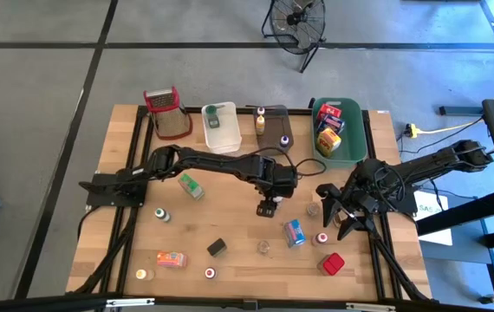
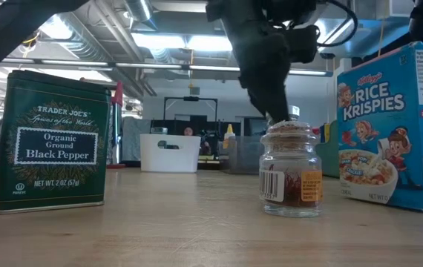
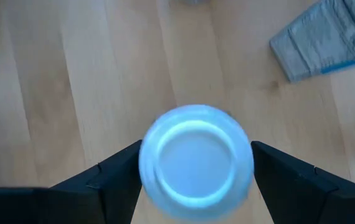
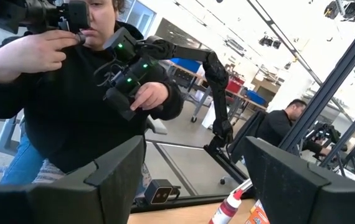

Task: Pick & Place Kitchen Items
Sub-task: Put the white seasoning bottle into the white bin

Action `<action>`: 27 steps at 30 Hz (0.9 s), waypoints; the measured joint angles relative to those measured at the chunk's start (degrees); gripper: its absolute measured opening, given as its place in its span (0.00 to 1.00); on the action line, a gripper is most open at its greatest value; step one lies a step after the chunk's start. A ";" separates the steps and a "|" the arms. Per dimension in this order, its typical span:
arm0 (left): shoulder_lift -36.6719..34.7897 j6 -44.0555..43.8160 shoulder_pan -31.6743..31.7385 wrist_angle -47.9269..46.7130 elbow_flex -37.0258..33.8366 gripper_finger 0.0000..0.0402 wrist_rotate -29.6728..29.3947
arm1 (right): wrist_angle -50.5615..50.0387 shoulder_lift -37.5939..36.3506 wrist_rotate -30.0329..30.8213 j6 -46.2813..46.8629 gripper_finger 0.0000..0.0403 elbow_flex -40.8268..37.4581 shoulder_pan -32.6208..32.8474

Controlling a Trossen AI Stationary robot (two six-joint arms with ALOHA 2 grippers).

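Observation:
My left gripper (image 1: 269,206) hangs open near the table's middle, pointing steeply down. In the left wrist view a small bottle's round white cap (image 3: 196,163) shows from above between the left gripper's (image 3: 196,149) two fingers, which stand on either side of it. The bottle stands upright on the wood. Other kitchen items stand scattered: a Rice Krispies box (image 1: 295,232), a black pepper tin (image 2: 52,141) and a clear spice jar (image 2: 291,174). My right gripper (image 1: 338,212) waits open at the right, raised off the table, nothing between its fingers (image 4: 121,168).
At the far edge stand a green tub (image 1: 357,139) with boxes, a white tub (image 1: 221,128), a red-topped grater (image 1: 167,111) and a yellow bottle (image 1: 260,121). A green box (image 1: 191,185), an orange box (image 1: 171,258) and a red box (image 1: 333,263) lie nearer. A person (image 4: 71,93) is at the table's near side.

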 joint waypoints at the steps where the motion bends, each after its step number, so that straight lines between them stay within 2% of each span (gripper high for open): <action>1: 0.09 0.04 0.00 0.09 0.02 0.69 0.15 | -0.04 0.01 -0.02 -0.08 0.69 0.00 0.00; 5: 0.14 0.43 0.01 0.34 0.02 0.69 2.84 | -0.03 0.01 -0.02 -0.12 0.69 0.00 0.00; 18: 0.14 0.92 -0.37 1.92 0.02 0.69 2.80 | -0.02 0.01 -0.02 -0.14 0.69 0.00 0.00; 27: 0.14 0.94 -0.37 1.89 0.02 0.54 2.77 | -0.02 -0.01 -0.02 -0.14 0.69 0.00 0.00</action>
